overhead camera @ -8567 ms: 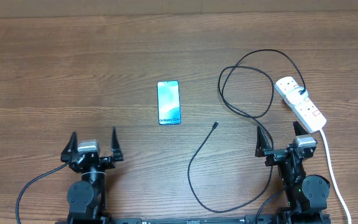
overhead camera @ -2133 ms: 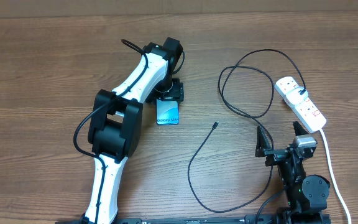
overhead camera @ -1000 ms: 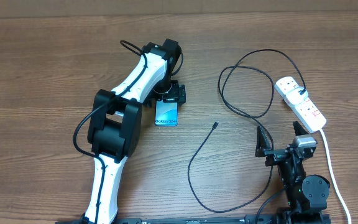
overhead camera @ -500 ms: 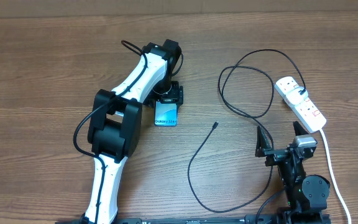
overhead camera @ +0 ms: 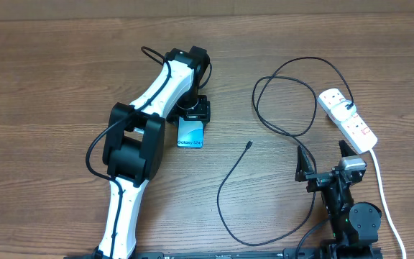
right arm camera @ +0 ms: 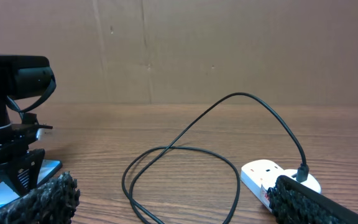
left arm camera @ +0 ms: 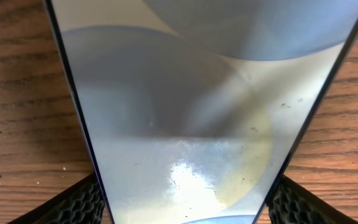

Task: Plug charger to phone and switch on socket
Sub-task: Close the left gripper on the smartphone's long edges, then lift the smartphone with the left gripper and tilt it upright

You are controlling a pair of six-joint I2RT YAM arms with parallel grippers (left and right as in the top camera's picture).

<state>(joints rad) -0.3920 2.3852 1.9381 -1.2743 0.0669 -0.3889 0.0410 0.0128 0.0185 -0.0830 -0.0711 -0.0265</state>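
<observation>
The phone (overhead camera: 191,136), blue screen up, lies mid-table. It fills the left wrist view (left arm camera: 185,106). My left gripper (overhead camera: 195,111) is over the phone's far end and shut on its two long edges (left arm camera: 182,208). The charger's black cable (overhead camera: 286,101) loops on the right. Its connector tip (overhead camera: 248,145) lies free on the table, right of the phone. Its plug (overhead camera: 349,106) sits in the white socket (overhead camera: 347,120). My right gripper (overhead camera: 323,160) is parked at the near right, open and empty (right arm camera: 173,199). The right wrist view shows the cable loop (right arm camera: 179,168) and the socket (right arm camera: 260,174).
The socket's thick white cord (overhead camera: 383,187) runs down the right side past my right arm's base. The charger cable curves back toward the near edge (overhead camera: 225,208). My left arm (overhead camera: 149,108) stretches across the table's left middle. A cardboard wall (right arm camera: 197,50) stands behind the table.
My left arm has come out from its parked pose and closed on the phone. In the last second the phone has slid slightly toward the near edge and left.
</observation>
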